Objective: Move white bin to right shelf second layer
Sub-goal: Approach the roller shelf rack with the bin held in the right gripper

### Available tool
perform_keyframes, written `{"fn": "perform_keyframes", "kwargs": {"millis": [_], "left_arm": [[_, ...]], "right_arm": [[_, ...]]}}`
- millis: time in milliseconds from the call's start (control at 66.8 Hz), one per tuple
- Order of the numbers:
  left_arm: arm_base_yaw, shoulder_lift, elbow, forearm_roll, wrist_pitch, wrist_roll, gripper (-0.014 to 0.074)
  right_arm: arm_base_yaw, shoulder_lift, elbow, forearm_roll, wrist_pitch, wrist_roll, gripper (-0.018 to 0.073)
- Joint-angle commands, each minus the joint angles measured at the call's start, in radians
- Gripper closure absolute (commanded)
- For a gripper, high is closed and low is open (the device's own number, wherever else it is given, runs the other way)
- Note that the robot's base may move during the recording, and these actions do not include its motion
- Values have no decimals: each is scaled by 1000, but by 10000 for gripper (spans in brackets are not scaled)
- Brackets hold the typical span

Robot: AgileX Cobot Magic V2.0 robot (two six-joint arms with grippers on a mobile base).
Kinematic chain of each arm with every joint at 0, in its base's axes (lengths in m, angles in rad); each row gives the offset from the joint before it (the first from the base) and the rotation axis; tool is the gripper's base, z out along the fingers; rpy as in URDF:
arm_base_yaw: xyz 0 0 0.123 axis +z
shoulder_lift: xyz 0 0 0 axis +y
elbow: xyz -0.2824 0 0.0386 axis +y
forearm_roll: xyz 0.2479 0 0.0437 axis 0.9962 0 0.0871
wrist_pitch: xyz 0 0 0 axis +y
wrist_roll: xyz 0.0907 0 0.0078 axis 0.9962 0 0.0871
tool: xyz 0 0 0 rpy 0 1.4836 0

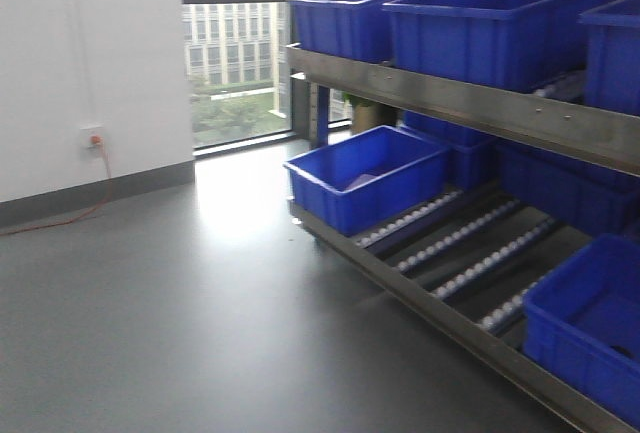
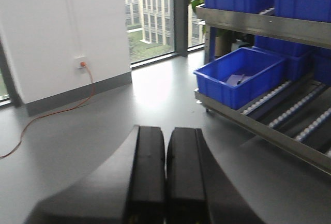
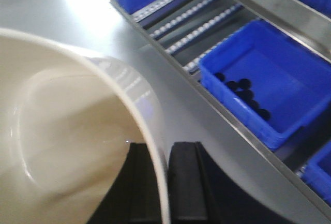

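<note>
In the right wrist view the white bin (image 3: 62,131) fills the lower left, tilted, showing its glossy cream inside. My right gripper (image 3: 166,146) is shut on its rim, one finger inside the wall and one outside. The right shelf is a steel rack. Its low tier of white roller tracks (image 1: 455,238) (image 3: 199,19), which I take for the second layer, lies ahead and right of the bin, behind a flat front rail (image 3: 232,125). In the left wrist view my left gripper (image 2: 165,128) is shut on nothing above the grey floor. Neither gripper shows in the front view.
Blue crates stand on the roller tier at its left (image 1: 365,178) and right (image 1: 590,323), with bare tracks between them. One crate (image 3: 264,79) holds small black pieces. More blue crates (image 1: 480,23) fill the tier above. A wall socket with an orange cable (image 1: 93,138) is far left.
</note>
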State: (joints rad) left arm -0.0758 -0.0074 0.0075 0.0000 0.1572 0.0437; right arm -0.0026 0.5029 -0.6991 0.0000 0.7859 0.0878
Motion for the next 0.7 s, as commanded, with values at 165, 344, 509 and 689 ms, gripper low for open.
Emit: {"fn": "perform_keyframes", "kwargs": {"millis": [165,344,509,689], "left_arm": [[-6,-16,37,0,-80,-5,512],[-6,-16,37,0,-80,-5,512],[-6,-16,37,0,-80,-5,512],[-6,-16,37,0,-80,-5,512]], "right_arm": [[0,2,-27,0,-86,-4,503],[0,2,-27,0,-86,-4,503],[0,2,-27,0,-86,-4,503],[0,2,-27,0,-86,-4,503]]}}
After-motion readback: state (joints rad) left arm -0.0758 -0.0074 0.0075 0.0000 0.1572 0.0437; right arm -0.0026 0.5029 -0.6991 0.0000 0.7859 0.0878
